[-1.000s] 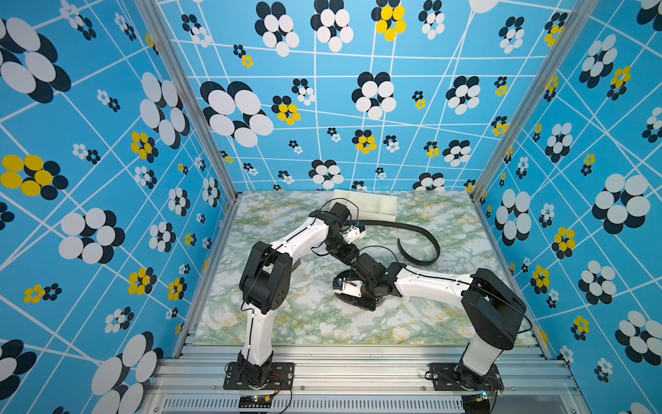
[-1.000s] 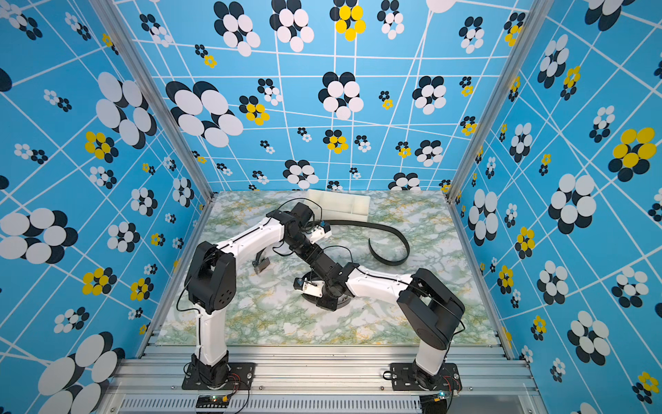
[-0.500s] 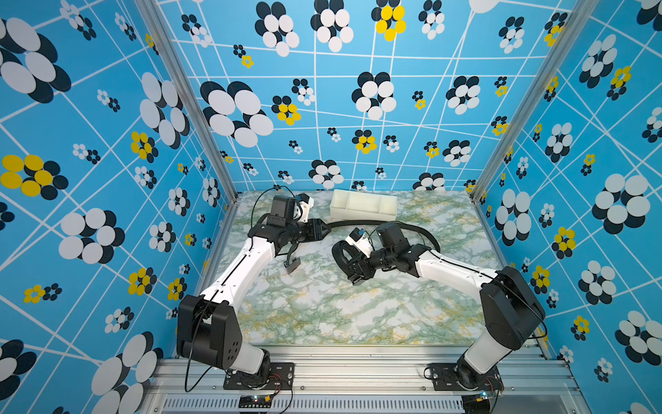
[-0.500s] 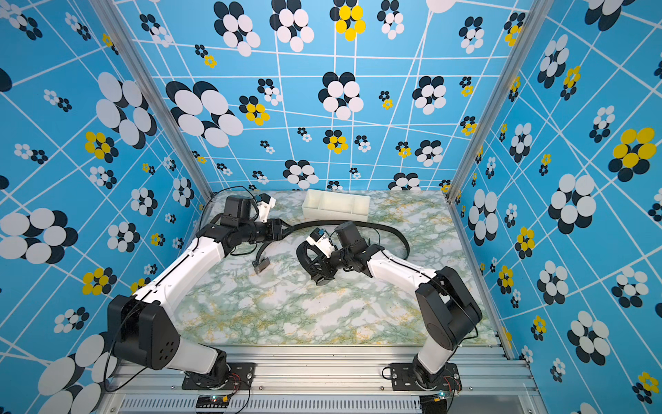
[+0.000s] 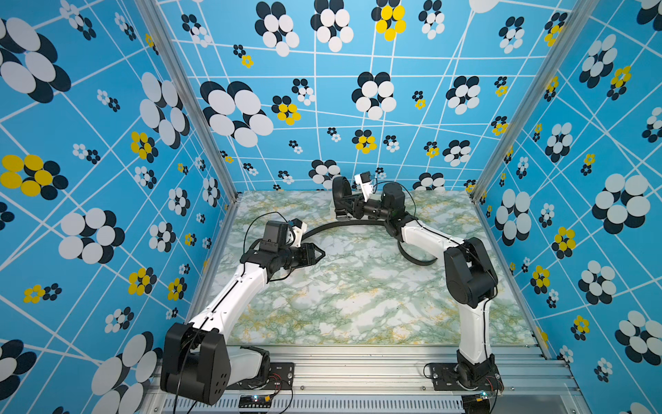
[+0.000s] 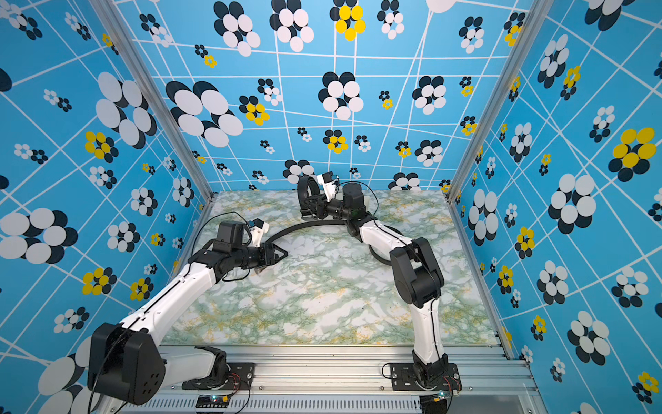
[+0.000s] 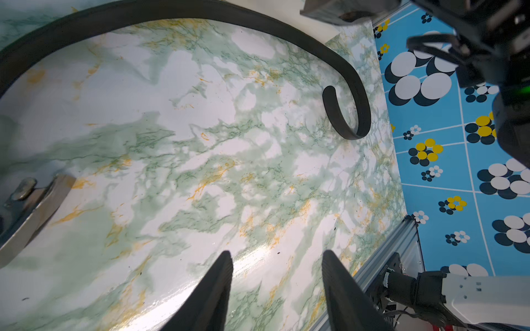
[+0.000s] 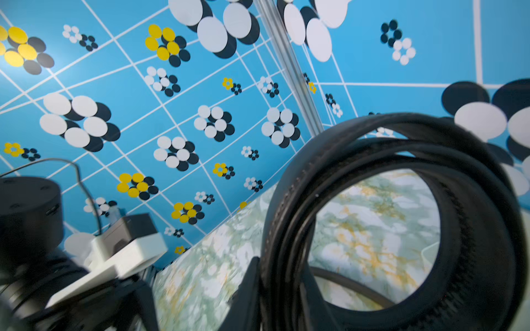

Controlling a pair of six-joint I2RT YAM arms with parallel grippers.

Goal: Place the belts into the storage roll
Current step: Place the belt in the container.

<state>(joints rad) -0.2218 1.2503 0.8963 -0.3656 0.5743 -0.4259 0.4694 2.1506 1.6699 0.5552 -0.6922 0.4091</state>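
Site: marble-print table (image 5: pixel 358 304) inside blue flowered walls (clock bearings are read from the top views, 12 at the far wall).
Right gripper (image 5: pixel 341 206) (image 6: pixel 311 207): at 12 o'clock, raised off the table. In the right wrist view (image 8: pixel 282 295) its fingers (image 8: pixel 252 286) are clamped across the wall of a black ring.
Coiled belt (image 5: pixel 338 188) (image 6: pixel 307 186) (image 8: pixel 487 229): several turns wound into an open hoop, standing on edge in the right gripper's pinch and clear of the table.
Storage roll (image 5: pixel 333 212): at 12 o'clock, almost wholly hidden behind the right gripper. Only an off-white sliver shows, and I cannot tell whether the coil is over a compartment.
Loose belt (image 5: pixel 344 224) (image 6: pixel 308 225) (image 7: pixel 363 111): unrolled on the table, arcing from about 10 o'clock under the right forearm to 3 o'clock, where its tail curls back on itself.
Left gripper (image 5: pixel 318 255) (image 6: pixel 283 255) (image 7: pixel 276 253): near 9 o'clock, well above bare table with fingers spread and nothing between them, just beside the loose belt's near end.
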